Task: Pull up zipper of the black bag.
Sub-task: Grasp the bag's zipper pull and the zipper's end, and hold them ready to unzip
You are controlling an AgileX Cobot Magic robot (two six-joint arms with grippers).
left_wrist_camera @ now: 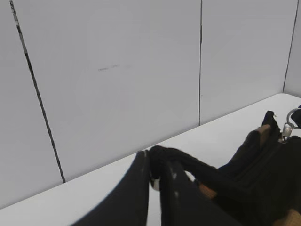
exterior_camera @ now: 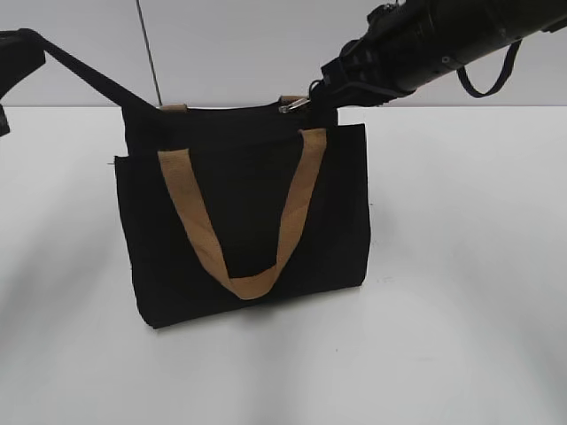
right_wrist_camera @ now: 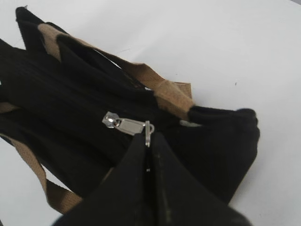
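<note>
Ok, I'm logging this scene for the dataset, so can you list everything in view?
bag: one, black, upright on the table, centre.
handles: two, tan; one hangs down the front, one lies behind.
zipper pull: one, silver, on the bag's top edge, right of centre.
table: one, white, under the bag.
wall: pale grey panels with dark seams, behind.
left gripper: black, shut on a black strip running from the bag's left top corner.
right gripper: black, shut on the zipper pull.

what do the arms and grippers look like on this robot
Both arms are matte black. The right arm is a thick rounded tube with a thin black cable loop hanging off it. Each gripper, left gripper and right gripper, has flat, tapering black fingers.
</note>
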